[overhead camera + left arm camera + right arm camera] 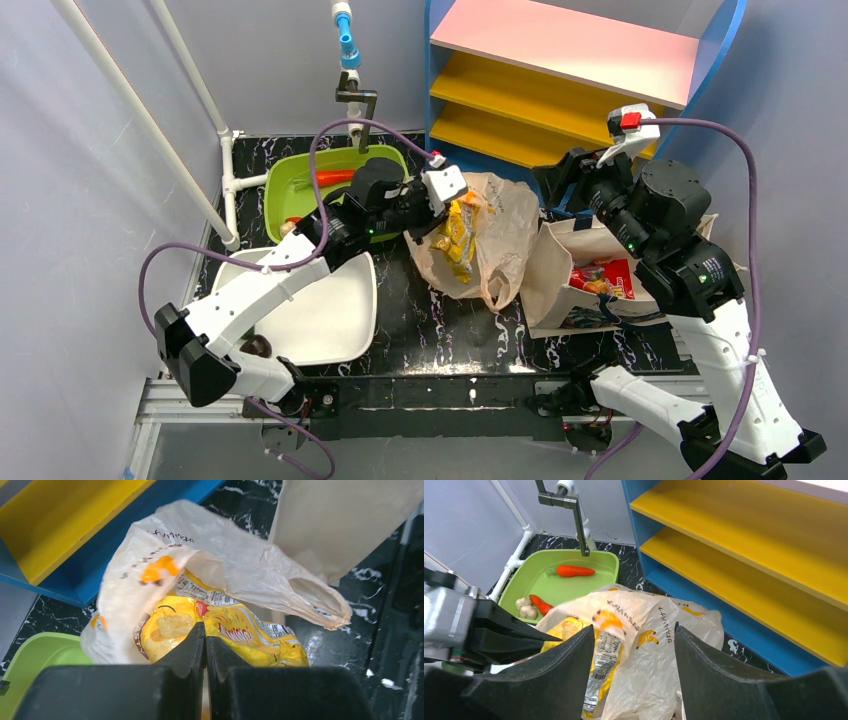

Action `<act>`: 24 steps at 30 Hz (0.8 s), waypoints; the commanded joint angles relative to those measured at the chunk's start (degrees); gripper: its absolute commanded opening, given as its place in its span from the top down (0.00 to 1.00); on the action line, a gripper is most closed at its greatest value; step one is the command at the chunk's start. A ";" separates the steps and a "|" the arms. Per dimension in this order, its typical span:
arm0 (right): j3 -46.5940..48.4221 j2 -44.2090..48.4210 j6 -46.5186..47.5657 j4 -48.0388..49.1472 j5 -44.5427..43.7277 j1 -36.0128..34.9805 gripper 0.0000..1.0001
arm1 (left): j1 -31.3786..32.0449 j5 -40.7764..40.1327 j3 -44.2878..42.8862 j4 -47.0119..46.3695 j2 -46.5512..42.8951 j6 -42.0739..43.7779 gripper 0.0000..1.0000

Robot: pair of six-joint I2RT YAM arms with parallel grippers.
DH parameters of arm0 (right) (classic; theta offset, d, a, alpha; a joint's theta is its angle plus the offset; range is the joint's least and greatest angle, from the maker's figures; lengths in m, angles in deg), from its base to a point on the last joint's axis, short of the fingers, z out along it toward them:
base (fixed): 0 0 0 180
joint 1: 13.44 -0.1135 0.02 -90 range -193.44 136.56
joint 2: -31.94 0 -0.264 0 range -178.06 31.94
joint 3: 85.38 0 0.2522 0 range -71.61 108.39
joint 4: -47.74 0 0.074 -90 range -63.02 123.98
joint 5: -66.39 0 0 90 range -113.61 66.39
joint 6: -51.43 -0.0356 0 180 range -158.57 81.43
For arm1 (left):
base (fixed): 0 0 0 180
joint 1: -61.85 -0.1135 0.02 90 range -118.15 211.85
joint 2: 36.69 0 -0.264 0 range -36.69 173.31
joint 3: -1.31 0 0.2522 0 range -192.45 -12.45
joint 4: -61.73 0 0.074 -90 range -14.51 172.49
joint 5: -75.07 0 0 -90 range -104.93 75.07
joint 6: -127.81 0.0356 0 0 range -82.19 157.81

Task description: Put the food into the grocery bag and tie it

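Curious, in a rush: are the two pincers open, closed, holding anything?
Left pincer: closed at the yellow packet; whether it grips it cannot be told.
Right pincer: open, empty, pointing at the plastic bag.

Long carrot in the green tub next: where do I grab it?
Across its thick middle, straight down from above: the carrot lies flat and apart from the other things in the green tub, so fingers fit either side. Mind the tap close by it.
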 commanded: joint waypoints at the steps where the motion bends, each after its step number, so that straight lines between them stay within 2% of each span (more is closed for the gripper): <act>1: 1.96 0.32 1.61 3.95 -1.57 -0.35 0.33 | -0.54 5.19 -4.47 0.02 -4.87 -6.63 1.00; 7: 1.32 1.00 2.04 4.23 -2.03 -0.31 0.33 | -2.80 11.35 -6.53 -2.59 -6.59 -15.00 1.00; 17: 1.93 1.36 3.37 5.70 -5.96 -0.27 0.32 | -3.82 14.51 -15.83 -3.65 -4.01 -18.45 1.00; 24: 4.72 0.76 5.20 8.67 -9.54 -0.33 0.32 | -3.85 16.74 -18.23 -9.70 -1.89 -25.26 1.00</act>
